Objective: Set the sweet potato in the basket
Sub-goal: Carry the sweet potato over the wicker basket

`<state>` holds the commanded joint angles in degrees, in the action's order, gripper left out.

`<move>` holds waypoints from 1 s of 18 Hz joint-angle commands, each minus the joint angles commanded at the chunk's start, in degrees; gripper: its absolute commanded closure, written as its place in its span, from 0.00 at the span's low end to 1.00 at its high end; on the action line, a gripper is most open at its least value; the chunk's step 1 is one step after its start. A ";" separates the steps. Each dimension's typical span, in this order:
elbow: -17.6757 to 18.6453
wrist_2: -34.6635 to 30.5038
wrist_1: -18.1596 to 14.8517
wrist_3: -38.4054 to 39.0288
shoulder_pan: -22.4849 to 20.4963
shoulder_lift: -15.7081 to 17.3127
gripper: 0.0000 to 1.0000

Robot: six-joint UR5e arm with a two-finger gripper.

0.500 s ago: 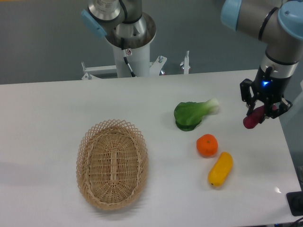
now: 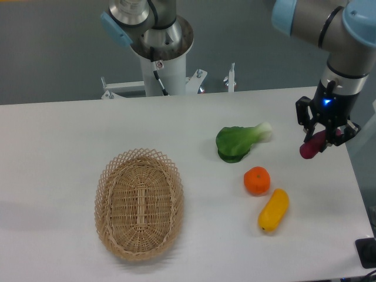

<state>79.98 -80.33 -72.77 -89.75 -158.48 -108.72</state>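
Aloft, end effector [image 2: 318, 141] gripping sweet potato [image 2: 311, 147] near table's [image 2: 59, 153] right edge

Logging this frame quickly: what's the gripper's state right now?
Gripper: closed on the sweet potato, held off the table at the right side.

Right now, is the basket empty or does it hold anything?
Empty. The basket shows only its bare woven base; the sweet potato is held in the gripper at the table's right edge.
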 joint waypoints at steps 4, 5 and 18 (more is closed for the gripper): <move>2.64 -0.17 0.70 7.80 4.22 1.23 0.66; 2.64 -0.18 1.14 10.53 5.71 1.23 0.66; 14.23 -3.33 18.70 42.44 25.04 2.55 0.66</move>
<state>94.20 -83.66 -54.07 -47.30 -133.43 -106.17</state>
